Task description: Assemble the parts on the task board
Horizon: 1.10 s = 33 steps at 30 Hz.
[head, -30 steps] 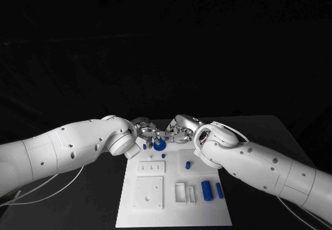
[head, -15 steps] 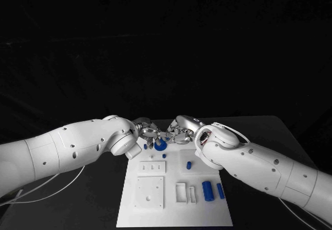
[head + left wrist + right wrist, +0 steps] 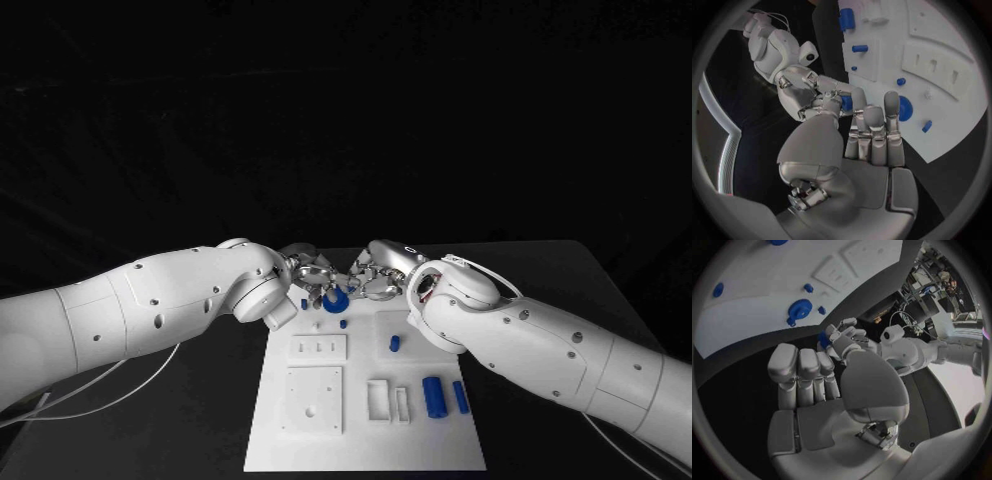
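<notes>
At the far end of the white task board (image 3: 361, 440) my left hand (image 3: 303, 268) and right hand (image 3: 378, 275) meet fingertip to fingertip. A small blue part (image 3: 846, 103) hangs between them above the table's dark edge. My left hand (image 3: 870, 135) seems to pinch it between thumb and a finger. The right hand (image 3: 807, 92) has its fingertips at the same part (image 3: 823, 338); I cannot tell if it grips. A blue gear (image 3: 335, 303) lies flat on the board just below the hands.
On the board lie a short blue peg (image 3: 392, 343), two blue cylinders (image 3: 433, 393) at the right, small blue studs (image 3: 343, 323) and white blocks (image 3: 315, 400). A pale cable (image 3: 87, 385) runs under my left arm.
Both hands stay together at the board's far end; the left arm has shifted very slightly. Nothing on the board has moved.
</notes>
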{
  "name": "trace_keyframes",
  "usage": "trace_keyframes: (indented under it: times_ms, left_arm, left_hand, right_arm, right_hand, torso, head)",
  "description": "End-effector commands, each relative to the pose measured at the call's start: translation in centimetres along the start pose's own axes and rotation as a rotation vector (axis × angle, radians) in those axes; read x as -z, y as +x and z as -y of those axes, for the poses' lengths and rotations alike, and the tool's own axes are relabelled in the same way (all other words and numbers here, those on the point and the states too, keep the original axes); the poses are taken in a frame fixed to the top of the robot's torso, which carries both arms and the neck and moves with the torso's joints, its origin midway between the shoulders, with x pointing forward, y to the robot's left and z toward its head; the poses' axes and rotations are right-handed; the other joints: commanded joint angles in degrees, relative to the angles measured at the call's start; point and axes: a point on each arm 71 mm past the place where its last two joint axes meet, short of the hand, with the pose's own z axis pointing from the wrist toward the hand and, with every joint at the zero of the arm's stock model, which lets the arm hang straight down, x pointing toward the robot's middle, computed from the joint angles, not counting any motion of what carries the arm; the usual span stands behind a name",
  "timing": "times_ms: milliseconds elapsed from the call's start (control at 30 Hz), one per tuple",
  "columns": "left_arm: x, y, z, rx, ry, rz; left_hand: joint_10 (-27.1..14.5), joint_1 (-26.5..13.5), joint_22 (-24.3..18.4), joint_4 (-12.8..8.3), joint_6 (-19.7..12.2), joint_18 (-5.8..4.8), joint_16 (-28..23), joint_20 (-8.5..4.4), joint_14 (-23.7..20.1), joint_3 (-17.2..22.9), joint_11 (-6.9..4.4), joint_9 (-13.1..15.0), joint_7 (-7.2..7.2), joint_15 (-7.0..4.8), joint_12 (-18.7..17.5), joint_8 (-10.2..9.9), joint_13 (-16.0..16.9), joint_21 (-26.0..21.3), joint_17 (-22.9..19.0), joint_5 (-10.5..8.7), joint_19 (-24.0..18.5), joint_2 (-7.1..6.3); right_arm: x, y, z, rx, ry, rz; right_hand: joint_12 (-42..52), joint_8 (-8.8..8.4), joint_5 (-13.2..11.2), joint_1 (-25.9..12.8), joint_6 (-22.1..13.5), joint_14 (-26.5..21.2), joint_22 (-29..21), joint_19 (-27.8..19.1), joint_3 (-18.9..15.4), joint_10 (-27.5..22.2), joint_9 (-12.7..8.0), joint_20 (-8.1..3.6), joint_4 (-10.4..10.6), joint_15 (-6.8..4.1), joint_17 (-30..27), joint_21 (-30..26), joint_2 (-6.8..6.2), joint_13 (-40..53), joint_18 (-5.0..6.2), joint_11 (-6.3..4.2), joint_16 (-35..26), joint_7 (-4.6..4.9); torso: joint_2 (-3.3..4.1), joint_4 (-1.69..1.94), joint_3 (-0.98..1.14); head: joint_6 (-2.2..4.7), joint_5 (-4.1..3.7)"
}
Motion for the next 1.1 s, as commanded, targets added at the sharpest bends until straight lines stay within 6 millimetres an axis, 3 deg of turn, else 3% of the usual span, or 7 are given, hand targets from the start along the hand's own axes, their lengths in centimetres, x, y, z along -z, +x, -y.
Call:
trace_keyframes:
  times_ms: [33,500,700,833,1100]
  left_arm:
    - [-0.07,0.23,0.22,-0.004,0.010,-0.013]
    - [-0.03,0.14,0.08,-0.002,0.008,-0.018]
    - [-0.02,0.14,0.07,0.000,0.010,-0.020]
    - [0.00,0.16,0.08,0.001,0.012,-0.022]
    - [0.02,0.22,0.17,0.000,0.029,-0.033]
  left_hand:
    - [-0.35,0.48,0.23,-1.07,-0.45,-0.42,0.13,-0.01,-0.23,0.62,0.04,-0.48,-0.18,-0.03,-0.39,-0.22,-0.13,-0.36,-0.07,2.22,0.54,1.34]
    - [-0.25,-0.96,1.84,-5.91,-1.59,-0.28,0.09,0.06,-0.32,6.58,0.21,-0.56,0.22,0.08,-1.12,-0.11,-0.69,-1.13,-0.16,11.69,0.60,3.16]
    - [0.06,-2.63,2.90,-8.40,-1.37,-0.15,0.34,0.08,-0.20,9.05,0.16,0.66,0.27,0.06,-1.13,-0.06,-0.75,-1.51,-0.06,12.55,0.73,4.01]
    - [0.53,-3.14,3.43,-9.19,-0.25,-0.16,0.69,-0.07,0.01,9.48,-0.09,1.56,-0.09,-0.12,-0.97,0.05,-0.68,-1.57,0.19,12.56,1.00,3.91]
    - [3.49,-3.99,4.62,-10.62,2.94,-0.34,1.99,-0.94,1.85,11.00,-0.76,5.33,-1.11,-0.99,-0.92,0.17,-0.48,-1.10,1.37,15.09,2.11,3.31]
  right_arm:
    - [-0.04,0.03,-0.38,0.010,-0.014,-0.004]
    - [0.01,-0.04,-0.14,0.011,-0.008,-0.001]
    - [-0.01,-0.03,-0.06,0.012,-0.006,-0.002]
    - [-0.04,-0.02,0.04,0.012,-0.003,-0.001]
    - [-0.08,-0.06,0.15,0.008,-0.002,0.007]
  right_hand:
    - [-0.27,0.22,0.10,-0.09,1.44,0.20,7.09,0.56,0.24,0.00,0.13,0.10,0.00,0.00,0.08,0.16,0.41,-0.05,-0.59,-0.33,-0.23,-0.62]
    - [-0.25,0.22,0.18,-0.13,1.22,0.20,7.08,0.57,0.62,0.00,0.11,0.14,-0.02,0.03,0.14,0.10,0.30,-0.07,-0.54,-0.28,-0.20,-0.53]
    - [-0.26,0.21,0.19,-0.14,1.07,0.19,7.09,0.58,0.71,-0.03,0.10,0.15,-0.03,0.05,0.13,0.12,0.23,-0.09,-0.54,-0.26,-0.22,-0.50]
    - [-0.26,0.19,0.19,-0.21,0.95,0.19,7.07,0.57,0.74,-0.03,0.08,0.16,0.01,0.05,0.12,0.06,0.19,-0.09,-0.53,-0.24,-0.24,-0.47]
    - [-0.63,0.17,0.21,-0.79,-0.58,0.14,6.98,0.54,0.31,-0.34,-0.01,0.31,0.88,0.21,-0.11,-0.37,-0.62,-0.40,-0.42,-0.05,-0.58,-0.22]
  torso:
    - [0.02,0.01,-0.02]
    - [0.01,0.01,-0.04]
    - [-0.02,0.02,-0.03]
    - [-0.02,-0.04,-0.05]
    - [0.00,-0.04,0.00]
  head:
    - [-0.07,0.03]
    - [-0.28,0.35]
    - [-0.31,0.34]
    - [-0.30,0.29]
    - [-0.34,0.26]
